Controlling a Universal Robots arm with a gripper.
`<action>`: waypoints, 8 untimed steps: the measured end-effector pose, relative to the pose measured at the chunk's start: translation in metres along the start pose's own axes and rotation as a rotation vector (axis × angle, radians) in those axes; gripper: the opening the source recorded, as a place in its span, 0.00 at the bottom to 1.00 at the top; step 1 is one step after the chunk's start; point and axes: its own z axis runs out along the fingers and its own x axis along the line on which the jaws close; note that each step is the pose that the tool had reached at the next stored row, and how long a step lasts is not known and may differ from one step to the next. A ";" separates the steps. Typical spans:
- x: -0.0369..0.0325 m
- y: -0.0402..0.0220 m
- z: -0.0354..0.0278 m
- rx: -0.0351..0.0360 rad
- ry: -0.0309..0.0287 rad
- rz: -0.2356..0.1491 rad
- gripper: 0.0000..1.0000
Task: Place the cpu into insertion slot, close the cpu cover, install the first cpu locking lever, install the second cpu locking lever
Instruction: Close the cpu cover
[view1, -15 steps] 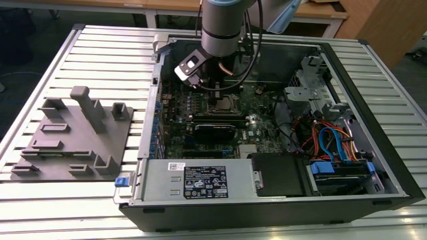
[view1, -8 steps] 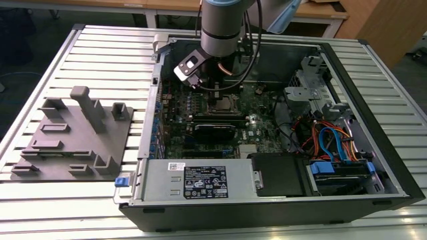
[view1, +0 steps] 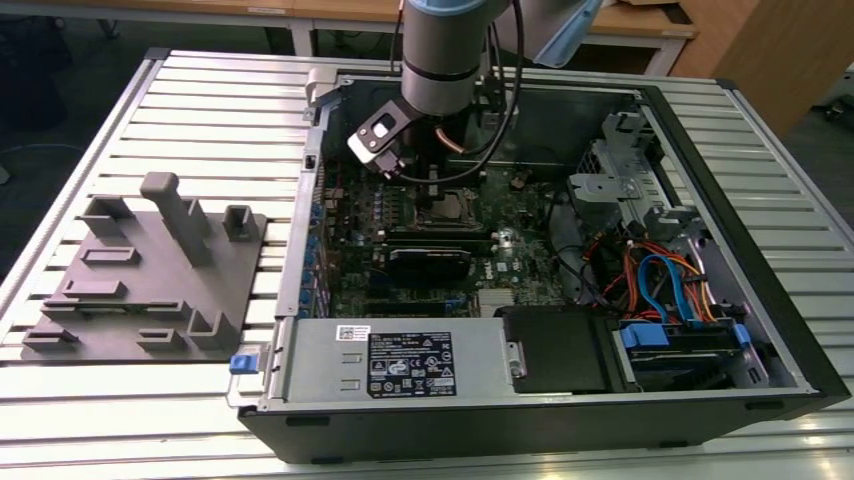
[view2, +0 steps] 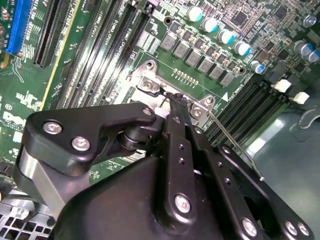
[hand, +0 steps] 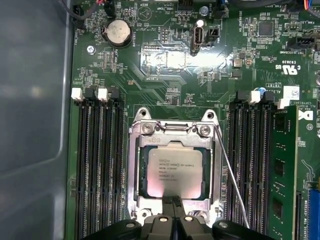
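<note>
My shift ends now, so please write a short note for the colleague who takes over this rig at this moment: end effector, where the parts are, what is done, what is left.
The end effector has its fingers shut, with the tips at the edge of the cpu cover.
The cpu lies flat in the insertion slot.
The cpu cover is down over it, and its window frames the chip.
Done: cpu placed, cover closed.
Left: one thin locking lever stands slanted away from the socket and is not latched. I cannot tell the state of the other lever.
</note>
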 end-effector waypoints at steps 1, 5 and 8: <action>0.0000 -0.0004 -0.0016 0.0004 -0.0007 0.000 0.11; 0.0000 -0.0013 -0.0052 0.0009 -0.0014 0.000 0.11; 0.0000 -0.0013 -0.0043 0.0010 -0.0007 0.000 0.11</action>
